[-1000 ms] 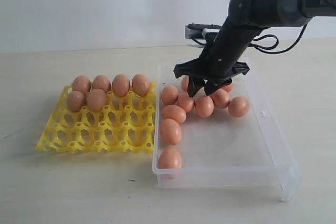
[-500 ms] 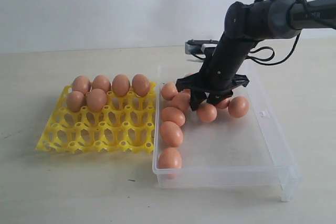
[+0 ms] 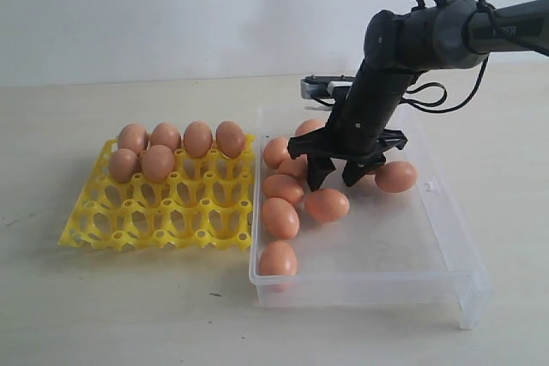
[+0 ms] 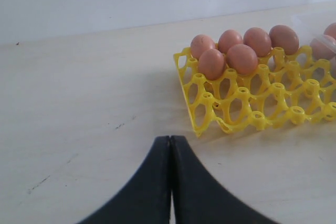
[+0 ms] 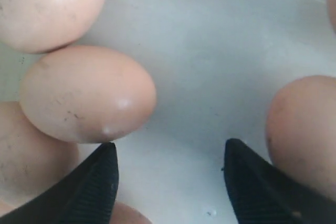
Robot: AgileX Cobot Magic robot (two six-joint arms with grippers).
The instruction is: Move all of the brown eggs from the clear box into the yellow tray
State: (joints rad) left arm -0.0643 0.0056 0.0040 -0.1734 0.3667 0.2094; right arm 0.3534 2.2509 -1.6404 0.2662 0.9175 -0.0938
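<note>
- Hovering the right fingers [image 3: 316,174] low inside the clear box [image 3: 446,255], spread wide and gripping nothing. The wrist view is showing mostly bare box floor between them.
- One egg [image 5: 86,94] is lying just beside one fingertip and another [image 5: 304,129] beside the other, with neither in the gap. My read: the fingers are lining up for a pick, not yet centred on an egg.
- The brown eggs [image 3: 280,217] are sitting in two groups. Six are filling the far cells of the yellow tray [image 3: 154,229]. At least eight are lying loose in the box, mostly bunched along the wall next to the tray, and more may be hiding behind the arm.
- The tray is sitting right against the box wall, as far as I can tell, probably to keep each carry short.
- The left fingers [image 4: 152,182] are pressing together tip to tip, holding nothing, over the bare table [image 4: 79,103] near a tray corner. Likely parking clear of the right arm's path.
- Risk I'm expecting: smooth eggs rolling, or the fingers nudging crowded neighbours as they close.
</note>
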